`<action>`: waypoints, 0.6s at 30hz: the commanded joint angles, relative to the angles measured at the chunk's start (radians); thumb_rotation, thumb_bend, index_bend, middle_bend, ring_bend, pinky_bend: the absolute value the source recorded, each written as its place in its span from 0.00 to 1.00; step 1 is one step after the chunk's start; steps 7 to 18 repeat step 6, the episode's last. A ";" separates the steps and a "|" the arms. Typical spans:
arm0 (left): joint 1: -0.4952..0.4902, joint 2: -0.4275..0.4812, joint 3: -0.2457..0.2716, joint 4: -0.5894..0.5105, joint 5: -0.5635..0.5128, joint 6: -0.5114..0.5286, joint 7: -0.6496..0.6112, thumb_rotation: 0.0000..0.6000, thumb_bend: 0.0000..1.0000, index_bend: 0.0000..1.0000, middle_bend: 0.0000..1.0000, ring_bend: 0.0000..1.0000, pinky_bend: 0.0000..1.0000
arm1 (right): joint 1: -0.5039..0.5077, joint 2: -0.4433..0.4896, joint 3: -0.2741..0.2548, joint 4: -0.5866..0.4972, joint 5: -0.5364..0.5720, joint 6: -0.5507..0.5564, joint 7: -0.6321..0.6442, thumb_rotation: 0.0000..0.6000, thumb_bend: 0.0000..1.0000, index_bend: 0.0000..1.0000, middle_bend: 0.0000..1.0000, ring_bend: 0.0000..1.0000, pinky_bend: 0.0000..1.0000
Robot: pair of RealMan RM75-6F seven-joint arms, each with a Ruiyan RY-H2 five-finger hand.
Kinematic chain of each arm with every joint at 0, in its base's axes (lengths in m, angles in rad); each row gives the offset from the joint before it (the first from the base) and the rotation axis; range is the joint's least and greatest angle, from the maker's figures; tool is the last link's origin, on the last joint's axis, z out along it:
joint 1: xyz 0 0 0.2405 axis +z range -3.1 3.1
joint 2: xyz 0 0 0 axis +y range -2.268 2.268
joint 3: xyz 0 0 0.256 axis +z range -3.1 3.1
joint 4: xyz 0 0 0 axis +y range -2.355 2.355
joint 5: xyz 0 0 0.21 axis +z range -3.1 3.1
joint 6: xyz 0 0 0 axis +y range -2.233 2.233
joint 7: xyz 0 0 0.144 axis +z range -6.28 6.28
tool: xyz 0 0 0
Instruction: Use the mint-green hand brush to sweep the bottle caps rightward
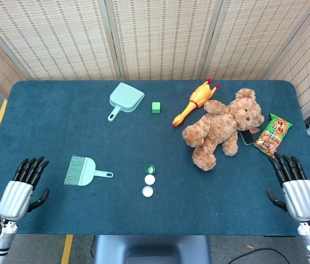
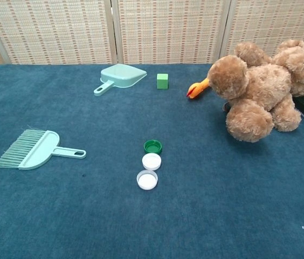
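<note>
hand brush [image 1: 81,171]: flat on the blue table [image 1: 45,115], front left, handle toward the bottle caps [image 1: 149,180], lying free. left hand [image 1: 21,188] near it at the table edge, fingers spread, holding nothing. right hand [image 1: 296,186] likewise, far right, parked apart from the work.

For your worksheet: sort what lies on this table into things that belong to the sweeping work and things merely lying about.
Belongs to the work: brush, nearest the left hand; dustpan.

Lying about: three bottle caps, green cube, rubber chicken, teddy bear, snack packet.
</note>
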 commanded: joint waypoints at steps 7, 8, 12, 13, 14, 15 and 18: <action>0.028 0.053 -0.008 -0.082 -0.055 -0.087 0.109 1.00 0.42 0.00 0.00 0.00 0.03 | 0.001 0.000 0.003 -0.003 0.014 -0.010 -0.011 1.00 0.24 0.00 0.00 0.00 0.00; 0.028 0.053 -0.008 -0.082 -0.055 -0.087 0.109 1.00 0.42 0.00 0.00 0.00 0.03 | 0.001 0.000 0.003 -0.003 0.014 -0.010 -0.011 1.00 0.24 0.00 0.00 0.00 0.00; 0.028 0.053 -0.008 -0.082 -0.055 -0.087 0.109 1.00 0.42 0.00 0.00 0.00 0.03 | 0.001 0.000 0.003 -0.003 0.014 -0.010 -0.011 1.00 0.24 0.00 0.00 0.00 0.00; 0.028 0.053 -0.008 -0.082 -0.055 -0.087 0.109 1.00 0.42 0.00 0.00 0.00 0.03 | 0.001 0.000 0.003 -0.003 0.014 -0.010 -0.011 1.00 0.24 0.00 0.00 0.00 0.00; 0.028 0.053 -0.008 -0.082 -0.055 -0.087 0.109 1.00 0.42 0.00 0.00 0.00 0.03 | 0.001 0.000 0.003 -0.003 0.014 -0.010 -0.011 1.00 0.24 0.00 0.00 0.00 0.00; 0.028 0.053 -0.008 -0.082 -0.055 -0.087 0.109 1.00 0.42 0.00 0.00 0.00 0.03 | 0.001 0.000 0.003 -0.003 0.014 -0.010 -0.011 1.00 0.24 0.00 0.00 0.00 0.00; 0.028 0.053 -0.008 -0.082 -0.055 -0.087 0.109 1.00 0.42 0.00 0.00 0.00 0.03 | 0.001 0.000 0.003 -0.003 0.014 -0.010 -0.011 1.00 0.24 0.00 0.00 0.00 0.00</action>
